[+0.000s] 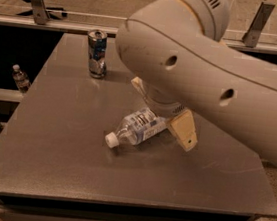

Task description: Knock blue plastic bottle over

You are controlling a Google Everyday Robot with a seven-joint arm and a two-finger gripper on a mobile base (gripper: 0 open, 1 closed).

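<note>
The blue plastic bottle (139,127) is clear with a white cap and a pale label. It lies on its side on the grey table (48,147), near the middle, cap pointing to the front left. My gripper (161,110) hangs over the bottle's base end, under my big beige arm (208,76). Its two tan fingers (184,130) are spread apart, one on each side of the base end. The gripper is open and holds nothing.
A dented silver-blue can (96,53) stands upright at the back left of the table. A small far bottle with a white cap (20,79) stands off the table's left side. Metal posts and a rail run behind the table.
</note>
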